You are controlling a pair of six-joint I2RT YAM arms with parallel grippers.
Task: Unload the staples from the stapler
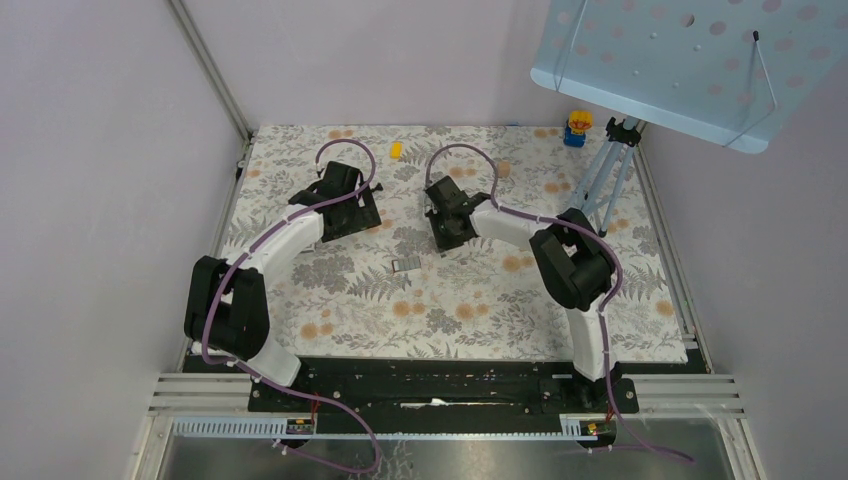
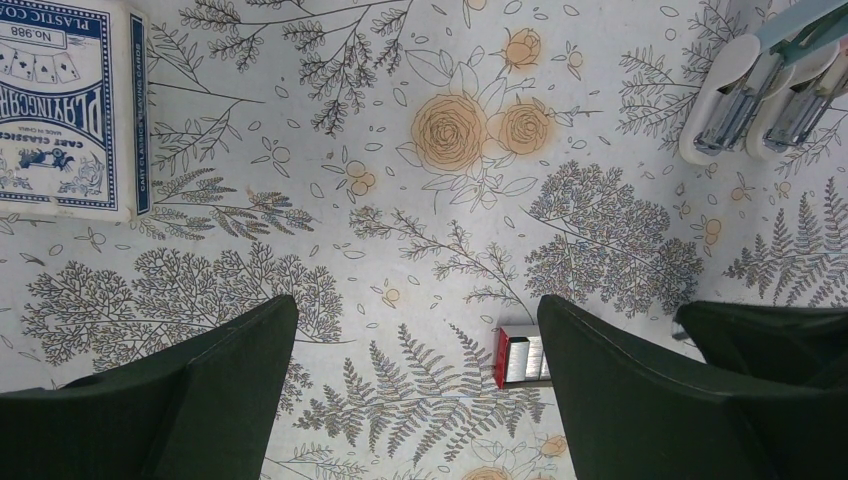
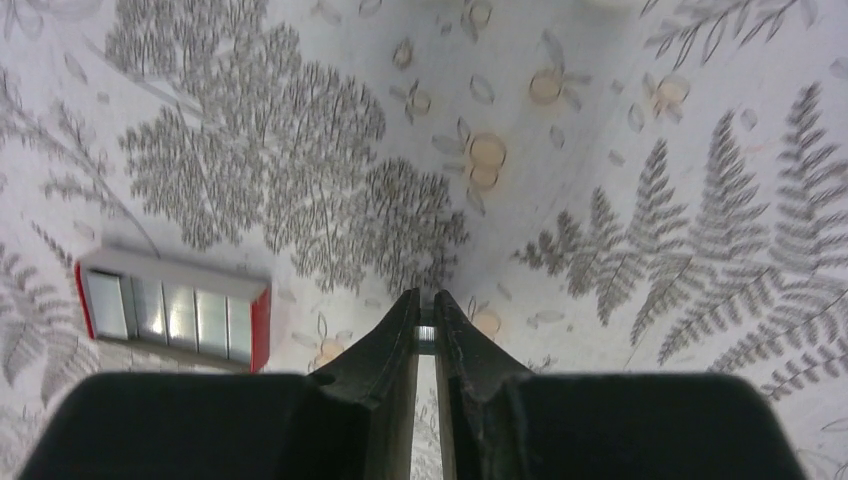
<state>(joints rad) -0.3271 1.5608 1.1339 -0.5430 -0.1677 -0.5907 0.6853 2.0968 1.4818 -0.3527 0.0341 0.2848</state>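
The left gripper (image 2: 415,340) is found with jaws wide open above the counter (image 2: 400,230). On the right gripper (image 3: 425,312), jaws are closed on a small silver staple strip (image 3: 425,336).

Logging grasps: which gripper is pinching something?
The right gripper, closed on a small silvery piece between its tips; the left gripper stands wide open, holding nothing.

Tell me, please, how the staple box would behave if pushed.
The staple box lies flat and low, so it would probably slide rather than tip. It is open, shiny strips showing, so tilting may spill them. It looks small, likely light.
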